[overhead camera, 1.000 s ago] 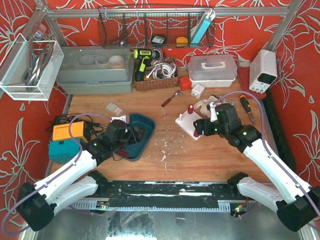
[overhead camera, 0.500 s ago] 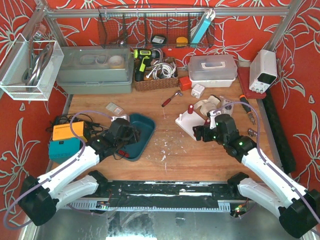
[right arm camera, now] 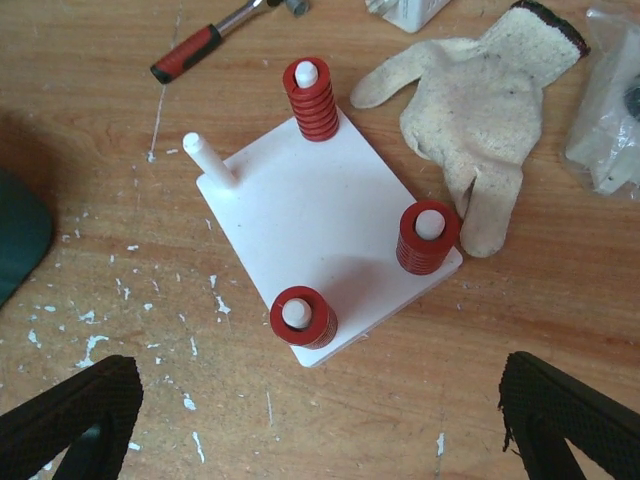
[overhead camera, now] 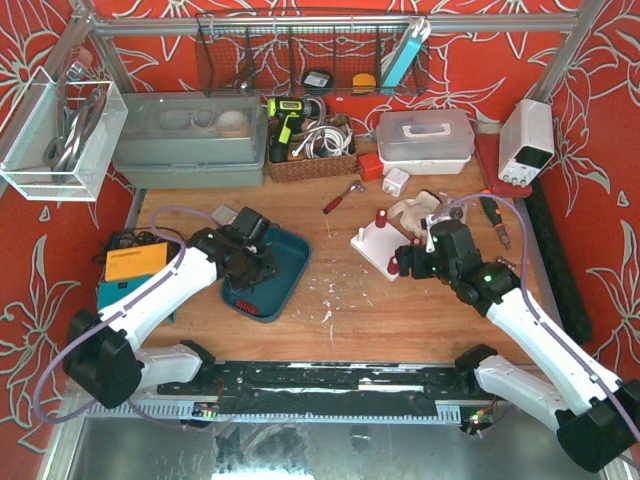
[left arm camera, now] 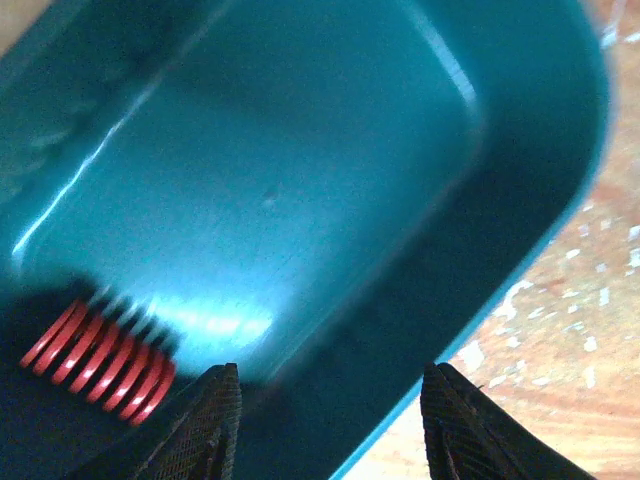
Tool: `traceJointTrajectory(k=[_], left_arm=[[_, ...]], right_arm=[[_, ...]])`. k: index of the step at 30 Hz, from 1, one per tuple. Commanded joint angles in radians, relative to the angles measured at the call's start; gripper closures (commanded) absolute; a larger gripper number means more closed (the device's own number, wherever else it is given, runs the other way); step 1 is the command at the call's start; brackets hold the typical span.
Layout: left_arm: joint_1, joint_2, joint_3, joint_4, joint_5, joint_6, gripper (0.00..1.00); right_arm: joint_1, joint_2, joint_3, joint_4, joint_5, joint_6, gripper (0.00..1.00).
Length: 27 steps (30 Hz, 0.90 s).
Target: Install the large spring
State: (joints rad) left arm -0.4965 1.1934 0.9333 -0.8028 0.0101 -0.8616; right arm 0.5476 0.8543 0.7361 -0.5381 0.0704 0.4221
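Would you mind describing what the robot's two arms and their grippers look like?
The left arm and right arm have smooth white shells, black joints and black bases. A thin lilac cable loops along each. The left gripper and right gripper carry black fingers with a fine cross-hatched texture.

Seen from above, bright even light fills the desk [overhead camera: 340, 300], which is sharp to every edge, with faint, soft shadows. The left wrist view is smeared by motion: the teal tray [left arm camera: 300, 180] carries pale glare streaks, and the red spring [left arm camera: 100, 345] blurs in deep shadow. The right wrist view is crisp; the white board [right arm camera: 310, 220] nearly glares, and the fingers [right arm camera: 75, 420] of the right gripper [right arm camera: 320, 430] are dark and out of focus.
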Motion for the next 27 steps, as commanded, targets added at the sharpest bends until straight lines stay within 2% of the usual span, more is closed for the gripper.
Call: traceJointTrajectory(k=[1,7,10,13,18,22,27], left_arm=[[0.062,0.041,0.009,-0.148,0.1,0.037,0.47],[0.101,0.15,0.08,-0.131,0.181,0.315,0.49],[0.101,0.163,0.089,-0.08,0.262,0.386,0.51],[0.101,0.149,0.078,0.01,0.37,0.459,0.49],[0.085,0.147,0.014,0.163,0.405,0.461,0.43],[0.043,0.202,-0.003,0.232,0.412,0.454,0.4],[0.02,0.295,-0.011,0.263,0.377,0.447,0.45]], right_arm=[[-0.003,0.071,0.051,-0.103,0.008,-0.036,0.02],[-0.003,0.037,-0.04,0.007,-0.025,0.0,0.04],[-0.003,0.041,-0.031,-0.013,-0.017,0.003,0.03],[-0.003,0.056,0.011,-0.078,0.006,-0.015,0.03],[-0.003,0.058,0.066,-0.181,0.064,-0.025,0.04],[-0.003,0.075,0.127,-0.257,0.094,-0.048,0.04],[-0.004,0.091,0.184,-0.301,0.109,-0.088,0.04]])
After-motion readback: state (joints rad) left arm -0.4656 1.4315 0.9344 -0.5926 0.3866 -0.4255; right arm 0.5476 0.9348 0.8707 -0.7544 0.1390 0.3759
